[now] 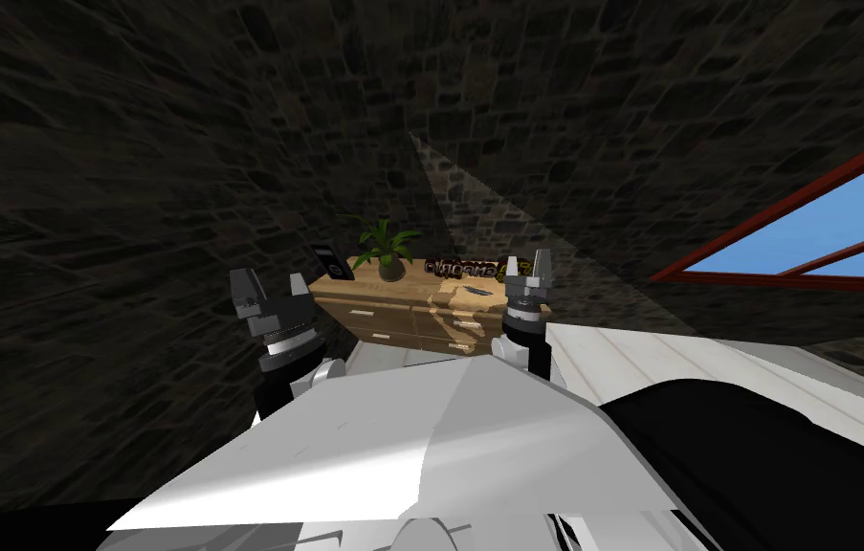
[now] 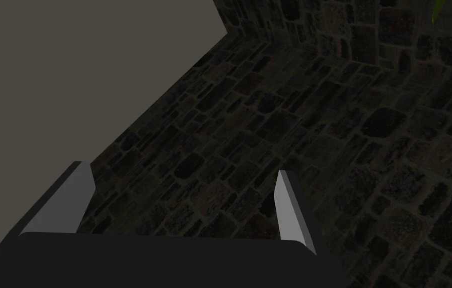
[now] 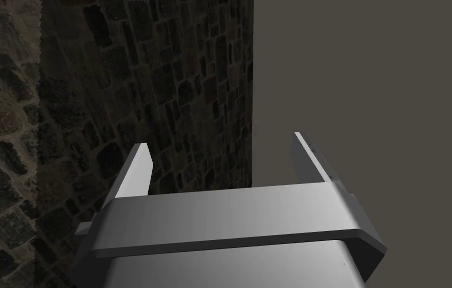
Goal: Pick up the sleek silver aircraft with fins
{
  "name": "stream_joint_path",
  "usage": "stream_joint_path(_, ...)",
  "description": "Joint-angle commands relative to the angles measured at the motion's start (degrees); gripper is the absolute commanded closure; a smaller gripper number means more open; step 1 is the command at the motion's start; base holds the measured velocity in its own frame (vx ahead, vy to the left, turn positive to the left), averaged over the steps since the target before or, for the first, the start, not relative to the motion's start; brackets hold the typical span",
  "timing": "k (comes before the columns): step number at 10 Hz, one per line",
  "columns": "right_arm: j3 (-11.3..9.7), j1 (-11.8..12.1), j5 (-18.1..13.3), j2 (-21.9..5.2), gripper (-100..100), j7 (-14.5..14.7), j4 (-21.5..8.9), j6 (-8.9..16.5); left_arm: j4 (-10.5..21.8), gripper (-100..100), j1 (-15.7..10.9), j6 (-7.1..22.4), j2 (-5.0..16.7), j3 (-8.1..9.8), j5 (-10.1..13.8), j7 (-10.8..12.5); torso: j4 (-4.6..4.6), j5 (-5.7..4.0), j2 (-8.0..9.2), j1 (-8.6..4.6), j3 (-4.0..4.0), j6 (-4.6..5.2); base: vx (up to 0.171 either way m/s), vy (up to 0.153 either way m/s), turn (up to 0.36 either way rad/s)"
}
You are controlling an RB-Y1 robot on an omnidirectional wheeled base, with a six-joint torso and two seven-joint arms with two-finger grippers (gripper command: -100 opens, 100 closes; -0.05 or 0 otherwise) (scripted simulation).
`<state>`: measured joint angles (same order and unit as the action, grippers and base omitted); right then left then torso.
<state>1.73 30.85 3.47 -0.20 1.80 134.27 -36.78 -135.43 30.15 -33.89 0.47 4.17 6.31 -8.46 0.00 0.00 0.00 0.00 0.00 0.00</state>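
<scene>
Head view: a wooden dresser (image 1: pixel 401 316) stands at the stone wall with a potted plant (image 1: pixel 387 251) on top. The small, slim grey aircraft (image 1: pixel 479 291) lies on the dresser top, right of the plant; it is too small to make out its fins. A dark slab (image 1: pixel 332 261) sits just left of the plant. The left gripper (image 1: pixel 272 287) is raised low and to the left of the plant. The right gripper (image 1: pixel 527 263) is right of the plant, near the aircraft and holding nothing.
Left wrist view: fingers (image 2: pixel 287 205) spread, released.
Right wrist view: fingers (image 3: pixel 137 170) spread, released.

One dresser (image 1: pixel 391 311) carries one plant (image 1: pixel 387 251), one dark slab (image 1: pixel 333 262), two lettered pieces (image 1: pixel 458 269) and one small grey aircraft (image 1: pixel 478 291). There are two claws, the left claw (image 1: pixel 272 287) and the right claw (image 1: pixel 527 266), with two fingers (image 2: pixel 287 210) each. There is one window (image 1: pixel 831 239).
</scene>
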Motion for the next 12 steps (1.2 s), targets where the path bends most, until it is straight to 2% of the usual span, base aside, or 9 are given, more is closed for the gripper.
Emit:
stream_joint_path(1,0.0,0.4,-0.3,-2.0,-100,0.2,0.1,-0.4,0.0,0,0.0,0.0,0.0,0.0,0.0,0.0,0.0,0.0,0.0,0.0,0.0,0.0,-0.032,0.014,0.004)
stream_joint_path(7,-0.3,4.1,-3.7,-12.0,-100,1.9,-1.0,-4.1,0.0,0,0.0,0.0,0.0,-0.01,0.0,0.0,0.11,0.05,0.47,0.23,0.28,0.0,-0.107,0.06,0.027)
stream_joint_path(8,-0.3,4.1,-3.7,-12.7,-100,1.9,-1.0,-4.1,0.0,0,0.0,0.0,0.0,-0.01,0.0,0.0,0.11,0.07,0.51,0.31,0.3,0.0,-0.08,0.065,0.009)
stream_joint_path(12,-0.5,6.2,-6.6,-19.8,-100,3.2,-3.4,-6.3,0.0,0,0.0,0.0,0.0,-0.01,0.0,0.0,0.07,0.06,0.3,0.24,0.18,0.0,-0.072,0.064,0.05)
